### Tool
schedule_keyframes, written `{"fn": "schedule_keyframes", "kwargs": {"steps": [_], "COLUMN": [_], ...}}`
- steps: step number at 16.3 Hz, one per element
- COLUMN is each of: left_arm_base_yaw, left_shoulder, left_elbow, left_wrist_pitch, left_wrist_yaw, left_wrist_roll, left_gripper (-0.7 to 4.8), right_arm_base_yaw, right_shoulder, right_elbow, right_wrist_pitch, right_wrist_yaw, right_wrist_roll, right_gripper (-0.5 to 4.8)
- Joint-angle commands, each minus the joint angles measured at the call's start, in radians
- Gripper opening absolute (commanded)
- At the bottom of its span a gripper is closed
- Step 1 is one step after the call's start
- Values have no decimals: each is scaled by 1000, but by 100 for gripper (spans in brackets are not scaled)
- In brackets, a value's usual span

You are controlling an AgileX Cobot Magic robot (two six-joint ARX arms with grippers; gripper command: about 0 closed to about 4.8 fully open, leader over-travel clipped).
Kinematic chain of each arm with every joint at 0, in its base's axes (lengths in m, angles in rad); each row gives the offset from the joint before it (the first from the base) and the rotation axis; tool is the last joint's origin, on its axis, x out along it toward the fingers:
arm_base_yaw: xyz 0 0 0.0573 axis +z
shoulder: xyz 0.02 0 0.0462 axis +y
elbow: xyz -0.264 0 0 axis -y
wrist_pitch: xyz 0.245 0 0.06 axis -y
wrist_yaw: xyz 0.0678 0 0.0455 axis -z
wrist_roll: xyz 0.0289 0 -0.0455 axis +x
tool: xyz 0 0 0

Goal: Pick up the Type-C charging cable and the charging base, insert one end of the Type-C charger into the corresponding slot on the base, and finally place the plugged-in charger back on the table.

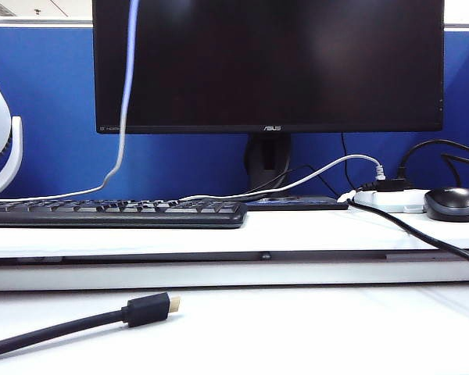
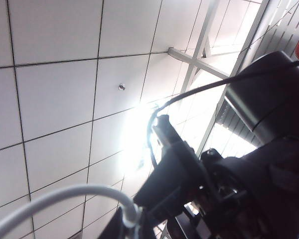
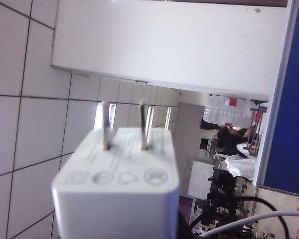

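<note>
We see both arms raised off the counter: the left end effector pinches the thin white Type-C charging cable; the right end effector, itself unseen, carries the white boxy charging base, prongs upward.

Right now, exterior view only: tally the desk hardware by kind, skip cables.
Monitor: 1
Keyboard: 1
Mouse: 1
Power strip: 1
Fan: 1
Total: 5
Neither pincer shows there: left pincer grips the Type-C charging cable, right pincer holds the charging base, both raised toward the ceiling.
</note>
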Motion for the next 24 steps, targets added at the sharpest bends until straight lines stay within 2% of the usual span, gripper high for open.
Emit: {"fn": "schedule_keyframes", "kwargs": {"steps": [1, 2, 13, 16, 24], "left_arm_base_yaw": [13, 39, 37, 37, 37], "left_shoulder": [-2, -2, -2, 1, 3], "left_elbow": [3, 3, 3, 3, 3], "left_wrist_pitch": [2, -2, -32, -32, -5], "left_wrist_yaw": [-8, -1, -11, -22, -18], "left_wrist_roll": [-3, -7, 0, -55, -51], "left_gripper": [-5, -5, -5, -5, -5], "right_arm_base_yaw": [0, 0, 5, 13, 13], "right_shoulder": [-9, -9, -10, -11, -27], "right_elbow": [5, 5, 5, 5, 5], "right_wrist_pitch": [18, 18, 25, 18, 28], "right_wrist_yaw": [4, -10, 23, 19, 39], "right_wrist_roll": [-2, 6, -4, -19, 5], "right_gripper": [-6, -6, -6, -6, -6]}}
